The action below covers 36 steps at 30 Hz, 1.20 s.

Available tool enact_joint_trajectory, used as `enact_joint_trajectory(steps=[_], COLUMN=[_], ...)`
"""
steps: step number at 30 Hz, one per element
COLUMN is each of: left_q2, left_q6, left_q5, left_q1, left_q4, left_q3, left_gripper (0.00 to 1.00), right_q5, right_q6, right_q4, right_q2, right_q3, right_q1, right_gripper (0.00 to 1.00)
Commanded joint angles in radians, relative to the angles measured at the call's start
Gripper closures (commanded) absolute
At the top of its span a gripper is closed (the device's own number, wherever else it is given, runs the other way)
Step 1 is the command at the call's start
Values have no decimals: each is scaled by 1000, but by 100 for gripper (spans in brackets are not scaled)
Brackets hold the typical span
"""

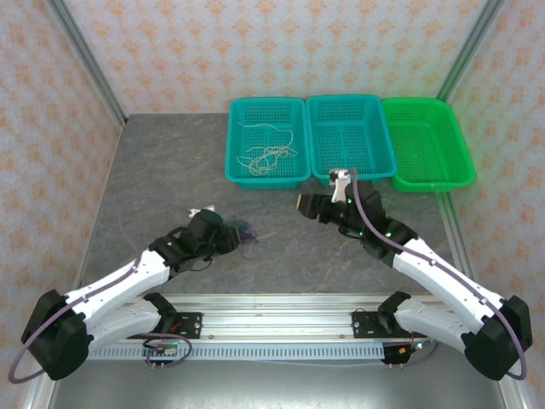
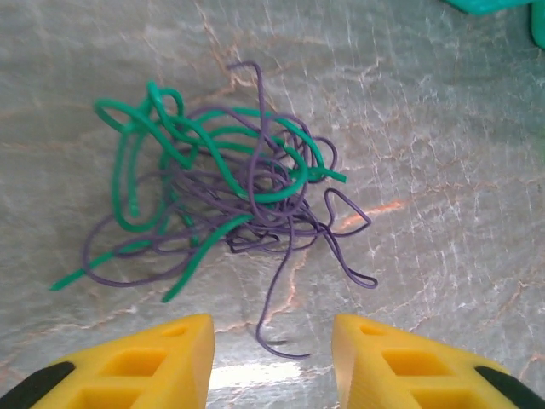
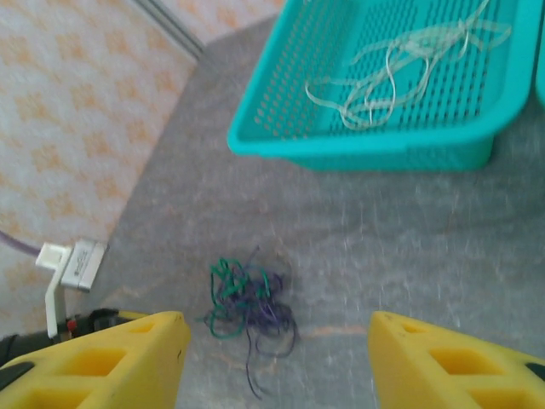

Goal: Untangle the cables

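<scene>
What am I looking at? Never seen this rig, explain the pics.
Two robot arms bolted to a table. One picture is from a fixed overhead camera; the other two from wrist cameras, the yellow wedges being each arm's own fingers. The left gripper and right gripper are open, holding nothing. A tangle of green and purple cables lies on the table before the left gripper. Whitish cables lie in the left teal basket; beside it, a second teal basket and a green basket.

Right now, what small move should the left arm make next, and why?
Probably lower the left gripper and pinch the purple wire by its loose end: the jaws stand open either side of it, and the green wire is tangled with it.
</scene>
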Motion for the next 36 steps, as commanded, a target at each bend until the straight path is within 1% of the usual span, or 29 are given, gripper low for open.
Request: enact_joint_trajectory(steps=[1, 3, 5, 9, 11, 13, 17, 19, 22, 24, 25, 26, 27, 31, 34, 35, 36], left_q2=[63, 119, 170, 225, 255, 290, 340, 353, 374, 389, 392, 391, 380, 270, 171, 153, 139], left_q6=[-79, -81, -62, -14, 23, 50, 56, 54, 63, 74, 76, 80, 85, 147, 277, 319, 366], left_q5=[79, 43, -9, -163, -197, -179, -112, -101, -93, -94, -96, -96, -93, -45, 101, 156, 188], left_q1=[-37, -87, -116, -124, -123, -122, -123, -123, -123, -123, -123, -123, -123, -123, -123, -123, -124], left_q4=[112, 143, 143, 142, 131, 134, 206, 226, 242, 231, 222, 213, 204, 178, 185, 159, 123], left_q3=[0, 3, 20, 22, 30, 45, 31, 24, 24, 32, 33, 36, 36, 20, 32, 58, 92], left_gripper=[59, 59, 59, 58, 58, 60, 65, 66, 72, 82, 88, 96, 100, 100, 100, 100, 100], right_q5=[0, 2, 5, 36, 36, 44, 48, 40, 33, 32, 32, 30, 30, 16, -49, -84, -118], right_q6=[58, 70, 68, 58, 52, 52, 73, 85, 100, 106, 106, 106, 107, 116, 106, 99, 91], right_q4=[80, 111, 120, 122, 118, 117, 142, 151, 160, 161, 162, 163, 161, 144, 127, 129, 141], right_q2=[32, 67, 100, 148, 164, 174, 186, 198, 223, 235, 240, 247, 254, 296, 354, 380, 409], right_q3=[-32, -39, -22, 19, 35, 39, 28, 27, 25, 25, 26, 25, 27, 47, 80, 92, 101], right_q1=[31, 38, 38, 38, 38, 39, 38, 38, 38, 38, 38, 39, 40, 40, 40, 40, 40], right_gripper=[42, 42, 42, 42, 42, 42, 42, 42, 42, 42, 42, 42, 42, 42, 42, 41, 41])
